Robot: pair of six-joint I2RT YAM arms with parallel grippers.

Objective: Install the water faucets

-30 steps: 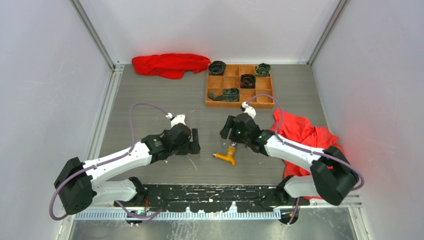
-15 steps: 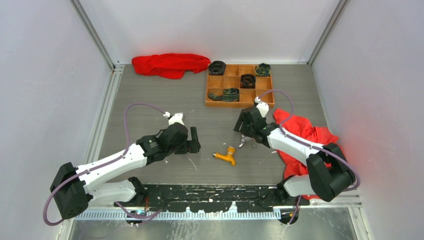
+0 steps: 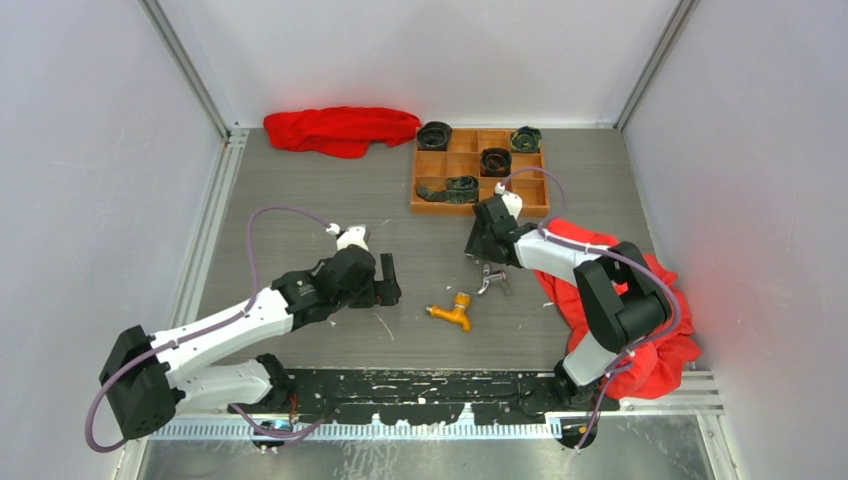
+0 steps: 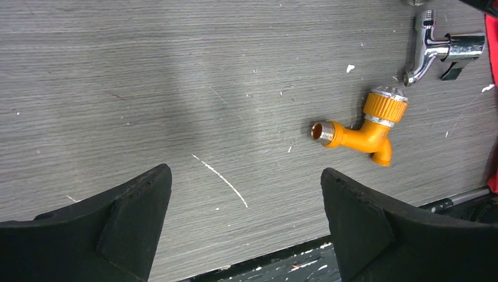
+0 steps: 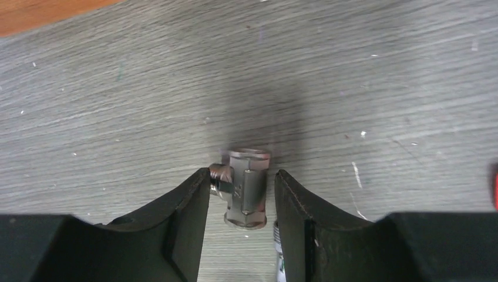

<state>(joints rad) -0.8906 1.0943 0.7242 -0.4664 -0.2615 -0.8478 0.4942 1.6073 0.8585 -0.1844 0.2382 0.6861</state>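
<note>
The left hand (image 3: 391, 281) is hanging low over the gray desk (image 3: 300, 180) with its two black fingers (image 4: 126, 211) spread wide apart, and it is holding nothing. The orange-yellow faucet (image 4: 367, 126) is lying on its side on the desk a little way in front of this hand and off to one side of the gap between the fingers. Its open pipe end is pointing back across the front of the hand. The shiny silver faucet (image 4: 437, 47) is lying on the desk too, farther out from the left hand than the orange one and close to it, but the two are not touching. The right hand (image 5: 241, 174) is reaching down to the desk just beside the silver faucet. Its fingers are pulled partway in, with one on each side of a small silver pipe piece (image 5: 249, 188) that is sitting on the desk. One finger (image 5: 176, 217) is right against the little stub on the side of that piece, and the other finger is just beside it with a thin gap showing. I cannot tell if this hand is really pinching the piece. A crumpled red cloth (image 3: 600, 262) is lying under and behind the right arm. Past the right hand, a wooden tray (image 3: 480, 210) with little boxes is holding dark round rolls (image 3: 434, 135). Another red cloth (image 3: 340, 128) is lying well away from both hands.
</note>
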